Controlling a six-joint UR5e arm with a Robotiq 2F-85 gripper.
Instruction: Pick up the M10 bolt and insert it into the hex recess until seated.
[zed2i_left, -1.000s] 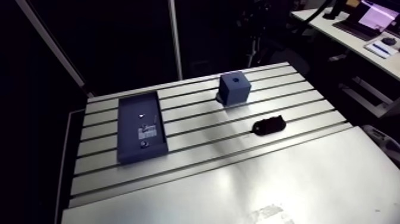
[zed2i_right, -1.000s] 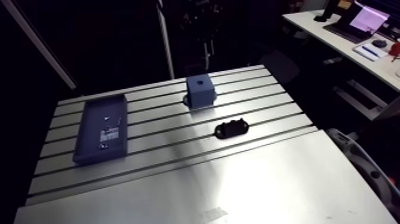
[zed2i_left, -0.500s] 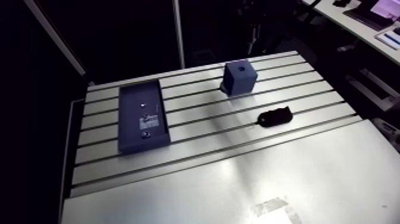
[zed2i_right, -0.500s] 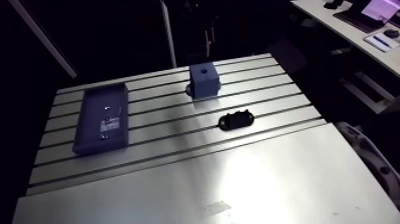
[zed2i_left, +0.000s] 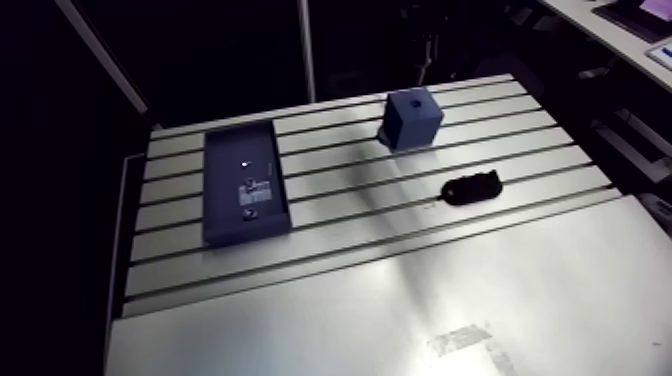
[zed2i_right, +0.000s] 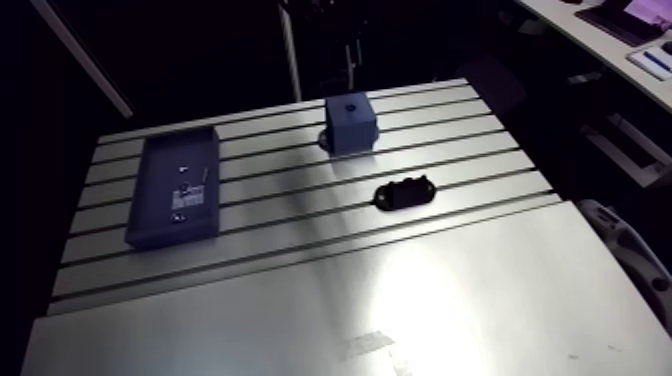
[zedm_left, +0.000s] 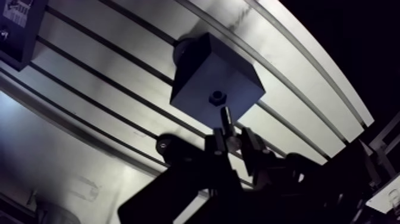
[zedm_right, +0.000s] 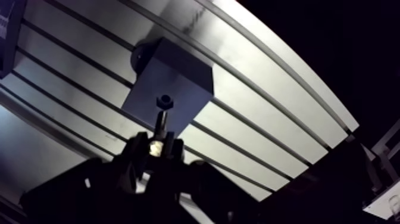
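Nearest lay the smooth sheet of the worktop (zed2i_left: 400, 300), marked only by a pale scuffed patch. Beyond it, on the slotted part, a small black part (zed2i_left: 472, 187) lay to the right and a shallow blue tray (zed2i_left: 228, 195) to the left, the two well apart. Farther off, near the middle, stood the blue block (zed2i_left: 413, 125), with the dark hex recess (zed2i_left: 413, 103) in its top face.

In the wrist view the tool (zedm_right: 153, 146) was pinching the M10 bolt (zedm_right: 159, 122) by its head, fingers drawn in against it. The shank's free end led, pointing at the block's top face.

By this showing the pick-up was done. The bolt was in the grasp and seemed lined up with the block. What was left, as I judged it, was the insertion itself: bringing the bolt down into the recess until it seated, then letting go.

Some things could not be settled. In the wrist view the recess showed just ahead of the bolt's tip, but I could not tell how far the tip hung above the opening. In the arm view the tool was lost in the dark beyond the block. The tray held a label and a few bright specks too small to name, and what the black part was could not be made out.
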